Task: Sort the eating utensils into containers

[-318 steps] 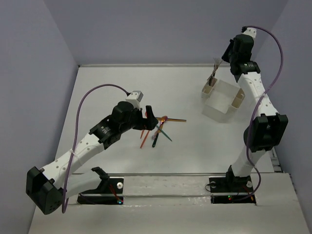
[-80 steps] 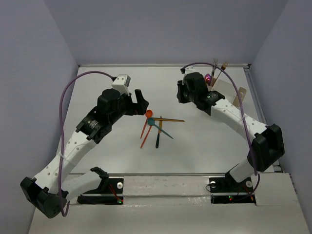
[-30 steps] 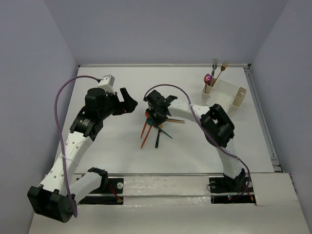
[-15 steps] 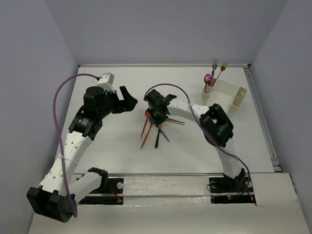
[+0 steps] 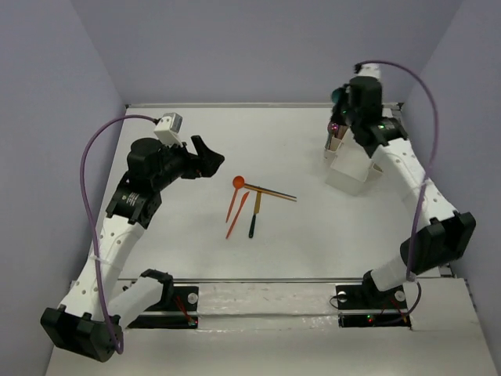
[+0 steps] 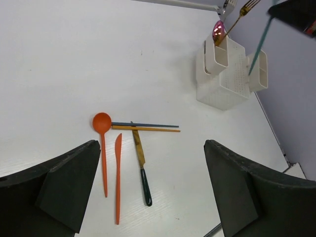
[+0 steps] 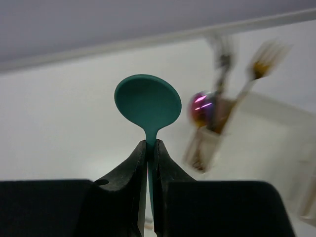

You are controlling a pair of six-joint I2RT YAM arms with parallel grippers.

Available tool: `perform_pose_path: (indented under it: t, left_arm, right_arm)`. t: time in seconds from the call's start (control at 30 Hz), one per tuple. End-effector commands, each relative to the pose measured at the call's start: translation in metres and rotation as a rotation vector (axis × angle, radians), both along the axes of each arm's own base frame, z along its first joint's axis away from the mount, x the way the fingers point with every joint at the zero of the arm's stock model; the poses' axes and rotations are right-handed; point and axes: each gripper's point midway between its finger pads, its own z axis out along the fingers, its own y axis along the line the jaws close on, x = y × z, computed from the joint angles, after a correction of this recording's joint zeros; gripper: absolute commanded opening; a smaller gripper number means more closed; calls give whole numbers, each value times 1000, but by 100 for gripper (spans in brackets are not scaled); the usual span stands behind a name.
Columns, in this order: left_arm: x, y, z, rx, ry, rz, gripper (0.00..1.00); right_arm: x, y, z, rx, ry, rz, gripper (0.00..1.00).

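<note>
One teal spoon point(image 7: 148, 101) is up in the air at the upper right of the top view, right over the containers point(image 6: 223, 94). The right gripper point(image 7: 151, 146) has its jaws pinched tight on the thin neck just under the round bowl. The bowl sticks up and the long handle hangs down. In the left wrist view the handle slants down at the upper right. Its end is still in the air near the left-hand small cup point(image 6: 258, 73) — it is not inside yet.

The spoon looks like plastic, so I think it is very light, stiff and smooth. A thin smooth handle can slip or spin in a pinch. The neck seems a good place to hold it — close to the bowl.

It is one blue-green colour all over, with a flat round bowl and a skinny straight handle.

The left-hand cup point(image 6: 217, 57) holds a shiny purple spoon point(image 6: 217, 30) and a gold fork point(image 6: 242, 11).

Five more pieces lie together in the middle of the table point(image 5: 172, 235): an orange spoon point(image 6: 102, 122), an orange knife point(image 6: 118, 177), a gold and dark knife point(image 6: 140, 165) and two thin sticks point(image 6: 148, 129). The left gripper point(image 5: 205, 159) hangs to the left of them with its jaws wide apart, holding nothing.
</note>
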Motion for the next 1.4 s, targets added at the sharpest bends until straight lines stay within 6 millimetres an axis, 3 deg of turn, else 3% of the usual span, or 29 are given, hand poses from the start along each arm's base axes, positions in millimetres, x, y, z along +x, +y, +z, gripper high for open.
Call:
perform_pose_path:
  t: [0.0, 0.07, 0.1, 0.3, 0.47, 0.6, 0.73, 0.83, 1.17, 1.37]
  left_arm:
    - [-15, -9, 12, -38, -64, -73, 99]
    - [-18, -10, 10, -48, -60, -82, 99]
    - [-21, -14, 6, -52, -50, -99, 99]
    - [-26, -21, 3, -70, -42, -124, 99]
    - [-20, -20, 2, -34, -43, -118, 99]
    - [-15, -20, -1, -19, -33, -113, 99]
    - [-10, -20, -10, -10, -10, -104, 99]
    - [-7, -20, -13, 0, 0, -103, 99]
    - [1, -22, -20, 16, 12, -102, 99]
    - [2, -22, -21, 19, 9, -104, 99]
  right_arm:
    - [13, -137, 42, -19, -183, -431, 7]
    - [11, -177, 56, -21, -253, -544, 7]
    - [8, -211, 59, -26, -269, -624, 7]
    - [13, -284, 61, -56, -315, -803, 7]
    - [37, -294, 56, -107, -335, -788, 7]
    - [49, -298, 39, -154, -308, -785, 7]
    - [58, -298, 7, -179, -256, -763, 7]
    - [57, -299, -15, -193, -212, -762, 7]
    - [45, -293, -54, -188, -170, -738, 7]
    - [36, -279, -61, -199, -161, -698, 16]
